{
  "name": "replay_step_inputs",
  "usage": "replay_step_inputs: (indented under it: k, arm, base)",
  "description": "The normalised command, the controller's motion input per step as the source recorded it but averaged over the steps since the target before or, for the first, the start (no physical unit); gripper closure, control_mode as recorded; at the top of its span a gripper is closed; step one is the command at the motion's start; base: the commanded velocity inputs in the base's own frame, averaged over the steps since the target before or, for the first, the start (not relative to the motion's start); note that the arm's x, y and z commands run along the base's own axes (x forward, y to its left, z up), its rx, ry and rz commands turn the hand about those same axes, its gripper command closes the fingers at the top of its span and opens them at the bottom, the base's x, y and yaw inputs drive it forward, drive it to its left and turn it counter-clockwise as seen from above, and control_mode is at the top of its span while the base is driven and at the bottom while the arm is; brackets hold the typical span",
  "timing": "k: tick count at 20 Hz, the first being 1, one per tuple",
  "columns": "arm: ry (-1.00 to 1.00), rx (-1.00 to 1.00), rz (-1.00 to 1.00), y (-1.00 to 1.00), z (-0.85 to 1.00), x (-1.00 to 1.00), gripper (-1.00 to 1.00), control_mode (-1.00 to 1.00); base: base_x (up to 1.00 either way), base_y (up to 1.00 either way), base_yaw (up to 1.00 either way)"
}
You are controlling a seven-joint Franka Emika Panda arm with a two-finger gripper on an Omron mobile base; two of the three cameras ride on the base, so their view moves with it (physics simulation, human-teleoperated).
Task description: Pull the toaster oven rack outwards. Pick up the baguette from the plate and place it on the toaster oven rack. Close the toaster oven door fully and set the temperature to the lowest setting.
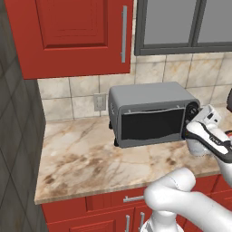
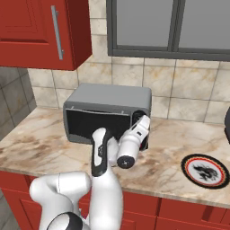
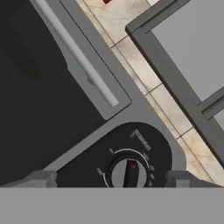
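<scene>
The grey toaster oven point(image 1: 149, 95) point(image 2: 108, 96) stands at the back of the marble counter. Its dark glass door point(image 1: 152, 124) point(image 2: 90, 123) point(image 3: 39, 109) looks shut, with the grey handle bar point(image 3: 74, 52) along its top. My gripper point(image 1: 190, 118) point(image 2: 142, 116) point(image 3: 110, 178) is open right in front of the black control strip. Its fingertips point(image 3: 43, 178) stand on either side of a round knob point(image 3: 127, 173) with a red mark, without touching it. The rack and the baguette are hidden.
An empty patterned plate point(image 2: 205, 170) lies on the counter point(image 1: 81, 154) to the oven's right. Red wall cabinets point(image 1: 72, 31) and a window point(image 1: 181, 22) hang above. A tall dark wall point(image 1: 18, 136) bounds the counter's left end. A wall socket point(image 1: 99, 102) sits beside the oven.
</scene>
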Motion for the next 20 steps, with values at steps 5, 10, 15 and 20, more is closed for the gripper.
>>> replay_step_inputs:
  k: [5,10,15,20]
  arm:
    - [0.0,0.0,0.02,-0.12,0.02,0.0,-1.0,-1.0]
    - [0.0,0.0,0.06,-0.14,0.13,0.0,-1.0,-1.0]
    - [0.0,0.0,0.08,-0.13,0.02,0.06,-1.0,-1.0]
    - [0.0,0.0,0.06,-0.01,0.0,0.01,-1.0,-1.0]
  base:
    - [0.0,0.0,0.0]
    - [0.0,0.0,0.0]
    - [0.0,0.0,0.0]
    - [0.0,0.0,0.0]
